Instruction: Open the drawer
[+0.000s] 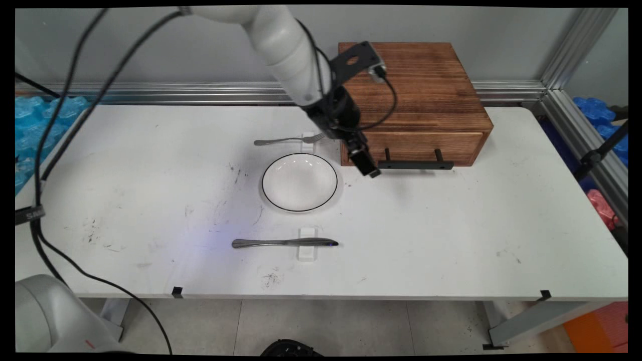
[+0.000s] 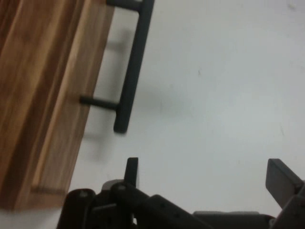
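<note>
So the biggest thing here is the white table (image 1: 451, 240), and at its back sits a wooden drawer box (image 1: 426, 95) with a black bar handle (image 1: 415, 164) standing off the drawer front on two posts. The drawer looks shut, flush with the box front as far as I can tell. Nice dark grain on top, lighter on the drawer face.

The gripper (image 1: 370, 168) hangs just beside the handle's left end, well above the tabletop and empty, with its jaws spread wide (in the hand view one finger (image 2: 131, 171) sits close to the bar's end and the other (image 2: 281, 180) is way off over bare table). The handle isn't between them, it's off to one side.

What could go wrong, in my opinion: with that offset, closing here would grab air, and sliding sideways could knock a fingertip into the handle's end or the box's corner and shove the whole box. The hanging cables look close to the box top too.

Smaller stuff: a white plate with a black rim (image 1: 299, 181) just left of the gripper, a fork (image 1: 288, 140) behind it on a little white rest, and a knife (image 1: 284, 243) on another rest near the front edge.
</note>
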